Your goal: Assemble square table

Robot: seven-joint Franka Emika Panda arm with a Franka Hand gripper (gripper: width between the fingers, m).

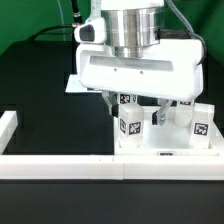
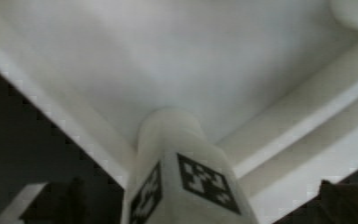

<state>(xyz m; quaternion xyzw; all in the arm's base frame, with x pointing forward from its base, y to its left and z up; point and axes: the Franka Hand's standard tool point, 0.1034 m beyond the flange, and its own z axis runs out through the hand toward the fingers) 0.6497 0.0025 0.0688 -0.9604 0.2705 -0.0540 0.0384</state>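
Note:
The white square tabletop (image 1: 168, 147) lies at the exterior view's right, against the front wall. A short white leg (image 1: 129, 126) with black-and-white tags stands upright on its near left corner. A second tagged leg (image 1: 200, 122) stands at its right side. My gripper (image 1: 133, 108) hangs straight above the first leg, fingers spread to either side of its top. In the wrist view that leg (image 2: 185, 178) rises between my dark fingertips (image 2: 27, 202), with a gap to each side and the tabletop's rimmed inside (image 2: 176, 60) behind it. The gripper is open.
A long white border wall (image 1: 90, 166) runs along the front, and another (image 1: 8, 126) stands at the exterior view's left. The marker board (image 1: 74, 85) lies on the black table behind the gripper. More tags show behind the fingers.

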